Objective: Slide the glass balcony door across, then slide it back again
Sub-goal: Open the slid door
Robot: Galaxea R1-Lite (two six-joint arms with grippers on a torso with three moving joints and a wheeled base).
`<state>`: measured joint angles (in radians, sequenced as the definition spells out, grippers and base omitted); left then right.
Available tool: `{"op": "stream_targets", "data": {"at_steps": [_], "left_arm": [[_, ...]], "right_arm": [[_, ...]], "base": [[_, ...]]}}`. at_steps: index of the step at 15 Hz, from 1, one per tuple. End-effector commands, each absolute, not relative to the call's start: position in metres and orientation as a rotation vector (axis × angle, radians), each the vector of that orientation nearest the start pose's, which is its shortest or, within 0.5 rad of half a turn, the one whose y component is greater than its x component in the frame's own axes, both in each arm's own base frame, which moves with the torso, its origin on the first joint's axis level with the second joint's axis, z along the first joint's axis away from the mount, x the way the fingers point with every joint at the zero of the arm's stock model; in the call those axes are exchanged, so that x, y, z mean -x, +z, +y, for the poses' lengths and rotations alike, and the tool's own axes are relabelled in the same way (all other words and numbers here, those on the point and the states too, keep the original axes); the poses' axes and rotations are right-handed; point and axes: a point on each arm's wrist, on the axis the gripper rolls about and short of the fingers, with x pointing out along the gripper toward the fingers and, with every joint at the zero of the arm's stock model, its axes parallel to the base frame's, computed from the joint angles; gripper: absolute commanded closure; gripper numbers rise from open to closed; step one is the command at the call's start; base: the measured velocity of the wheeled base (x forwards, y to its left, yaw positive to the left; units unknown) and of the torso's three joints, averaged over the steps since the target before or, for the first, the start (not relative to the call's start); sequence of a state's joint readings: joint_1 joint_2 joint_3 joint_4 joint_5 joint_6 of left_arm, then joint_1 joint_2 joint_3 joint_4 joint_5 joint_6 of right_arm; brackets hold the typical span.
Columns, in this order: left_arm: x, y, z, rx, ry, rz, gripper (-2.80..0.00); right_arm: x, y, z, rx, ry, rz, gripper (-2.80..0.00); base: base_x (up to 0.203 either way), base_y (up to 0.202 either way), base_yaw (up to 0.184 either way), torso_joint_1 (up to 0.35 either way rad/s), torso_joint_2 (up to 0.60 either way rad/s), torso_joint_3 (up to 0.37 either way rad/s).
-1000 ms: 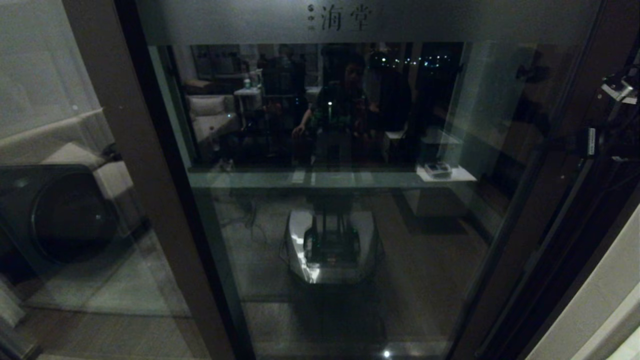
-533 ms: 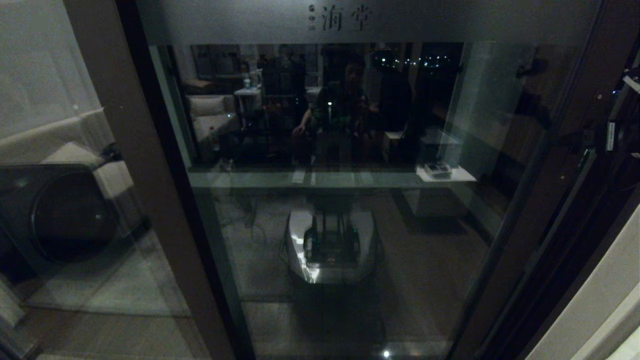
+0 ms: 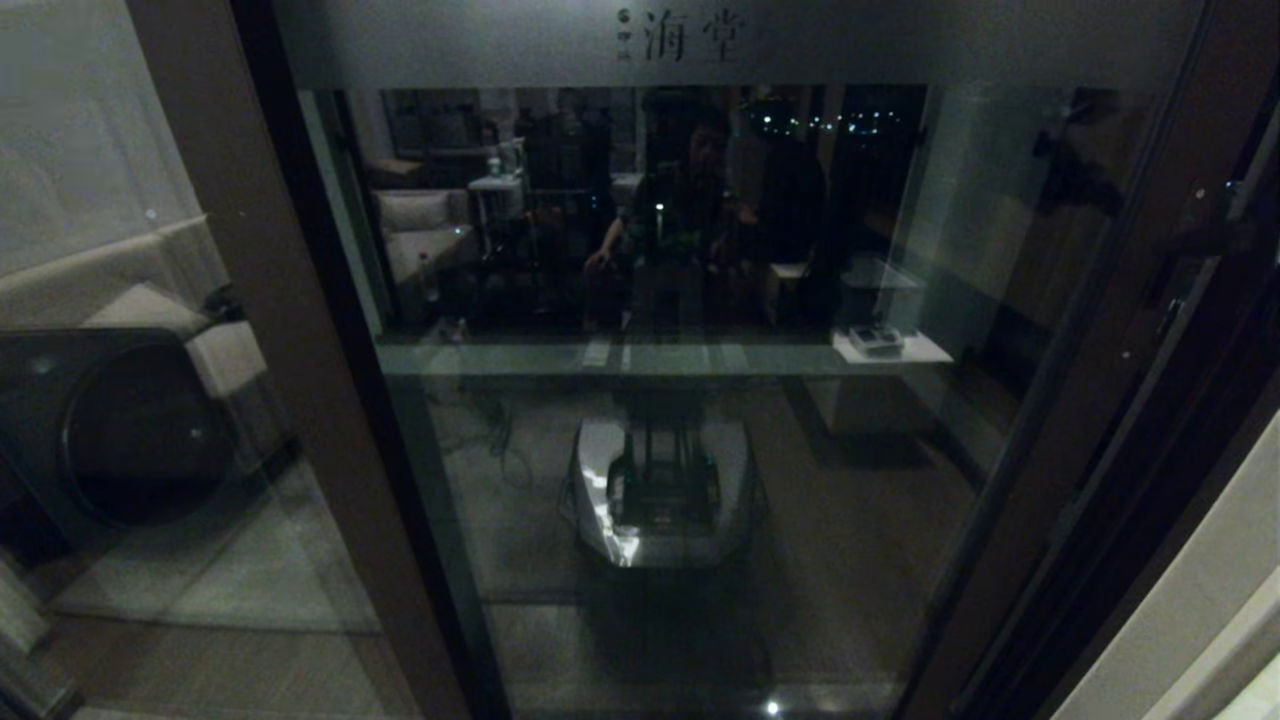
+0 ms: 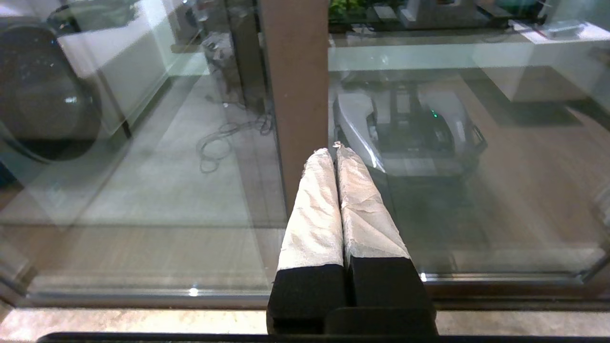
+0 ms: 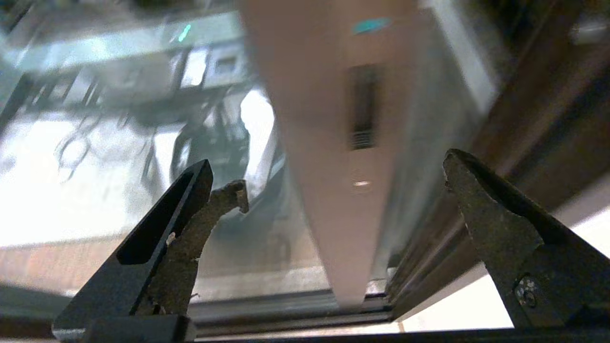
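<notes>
The glass balcony door (image 3: 680,450) fills the head view, with its frosted band and characters (image 3: 680,35) at the top and a dark brown stile (image 3: 1090,380) on its right side. Neither gripper shows in the head view. In the right wrist view my right gripper (image 5: 329,164) is open, a short way off the door's right stile (image 5: 333,224), which stands between the jaws' line of sight. The slim recessed handle (image 5: 362,107) lies further up that stile. My left gripper (image 4: 333,150) is shut on nothing, its white-wrapped fingers (image 4: 314,209) pointing at a brown upright (image 4: 295,71).
A dark round-fronted appliance (image 3: 120,430) stands behind the left pane. The robot's own base is mirrored in the glass (image 3: 660,490). The brown outer frame (image 5: 514,138) and a pale wall (image 3: 1200,620) close in on the right. The floor track (image 5: 267,312) runs under the door.
My right arm, seen at the head view's right edge earlier, has moved up and out of that view. The door has not visibly shifted.
</notes>
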<state>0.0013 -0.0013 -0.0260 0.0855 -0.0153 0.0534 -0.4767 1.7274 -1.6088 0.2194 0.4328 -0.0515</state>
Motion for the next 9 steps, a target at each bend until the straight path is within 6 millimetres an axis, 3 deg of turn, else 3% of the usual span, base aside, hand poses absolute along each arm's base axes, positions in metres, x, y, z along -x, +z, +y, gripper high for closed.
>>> {"op": "stream_targets", "data": {"at_steps": [1, 9], "left_arm": [[0.025, 0.074, 0.000, -0.053, -0.015, 0.058, 0.00], [0.025, 0.074, 0.000, -0.053, -0.015, 0.058, 0.00]], "right_arm": [[-0.292, 0.317, -0.148, -0.100, -0.054, 0.303, -2.80], [-0.297, 0.321, -0.166, -0.094, -0.144, 0.297, -2.80]], "base": [[0.000, 0.000, 0.000, 0.000, 0.00, 0.000], [0.000, 0.000, 0.000, 0.000, 0.00, 0.000]]}}
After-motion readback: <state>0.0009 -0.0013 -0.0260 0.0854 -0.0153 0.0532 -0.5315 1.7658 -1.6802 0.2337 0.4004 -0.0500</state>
